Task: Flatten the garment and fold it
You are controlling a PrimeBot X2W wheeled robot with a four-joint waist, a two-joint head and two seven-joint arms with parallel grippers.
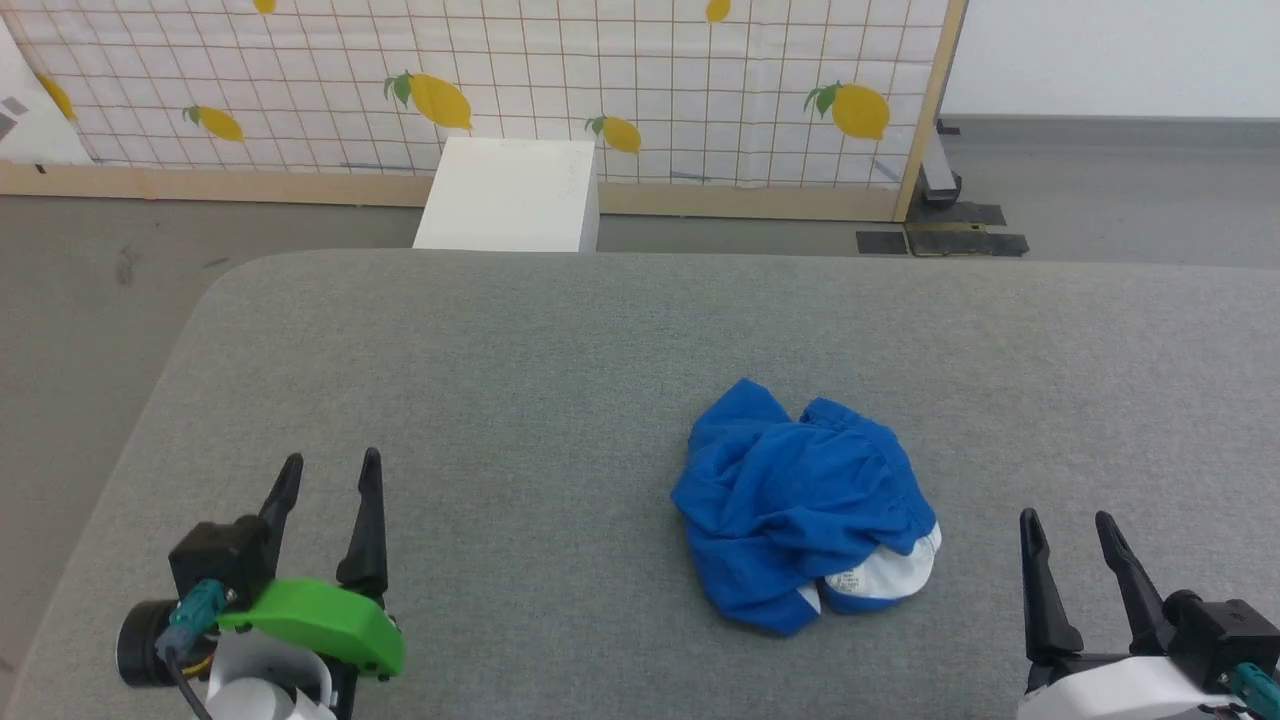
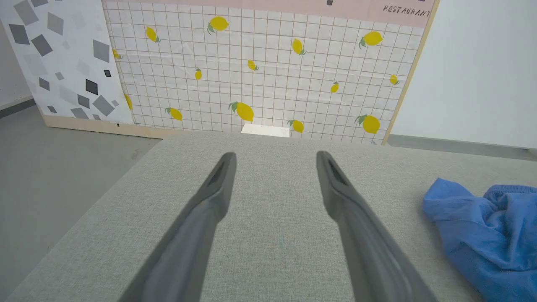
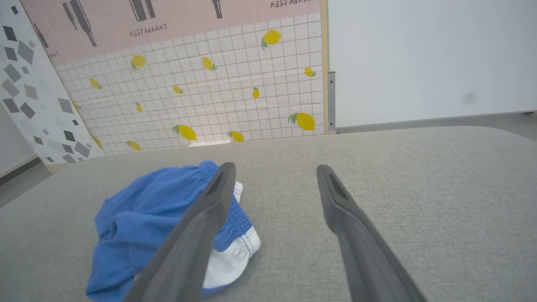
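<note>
The garment (image 1: 800,505), bright blue shorts with white panels, lies crumpled in a heap on the grey table (image 1: 560,360), right of centre. Its print is hidden in the folds. My left gripper (image 1: 327,463) stands open near the front left, well apart from the cloth, whose blue edge (image 2: 482,226) lies far to the right of its fingers in the left wrist view. My right gripper (image 1: 1068,518) is open at the front right, just right of the heap. Along its fingers, the garment (image 3: 142,222) lies to the left, partly behind the left finger (image 3: 197,235).
A white box (image 1: 512,195) stands on the floor behind the table's far edge. A lemon-print screen (image 1: 500,80) closes the back. The table's rounded left corner (image 1: 215,290) drops to grey floor.
</note>
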